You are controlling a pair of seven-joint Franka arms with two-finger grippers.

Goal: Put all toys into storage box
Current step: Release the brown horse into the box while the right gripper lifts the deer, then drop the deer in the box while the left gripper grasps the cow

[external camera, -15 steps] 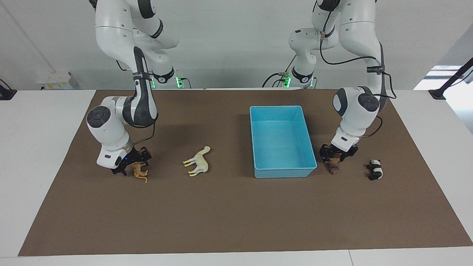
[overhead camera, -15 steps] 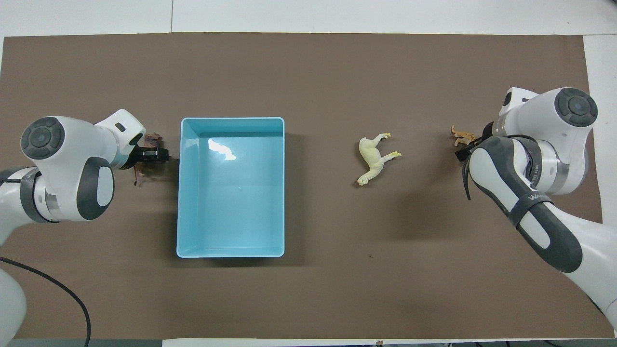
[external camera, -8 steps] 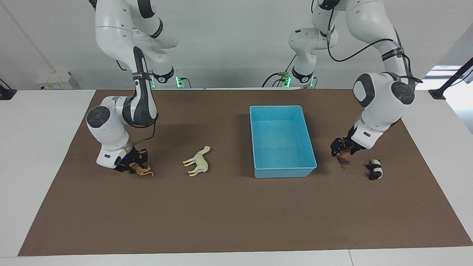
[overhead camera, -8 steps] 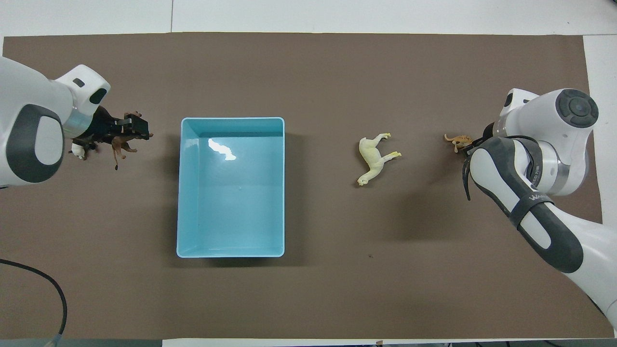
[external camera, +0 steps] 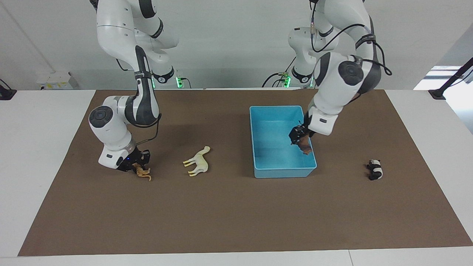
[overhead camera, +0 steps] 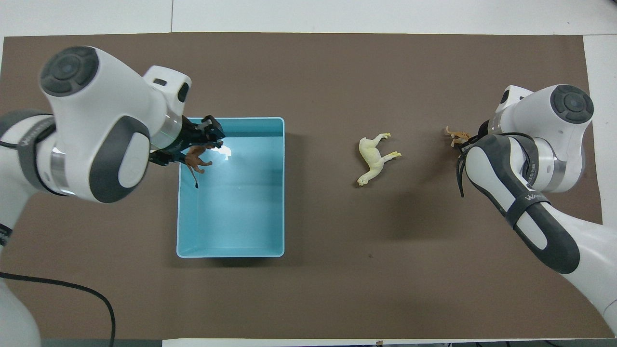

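Two grips: left gripper (external camera: 300,139) jaws clamped on lion (external camera: 305,147) over box (external camera: 258,111), release high; right gripper (external camera: 137,167) jaws clamped on tiger (external camera: 142,172).

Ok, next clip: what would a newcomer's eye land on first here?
Probably the light blue storage box on the brown mat, with the left tool hanging over it, shut on the brown lion. Next, the right tool low at the orange tiger toward the right arm's end. The cream horse and panda lie untouched.
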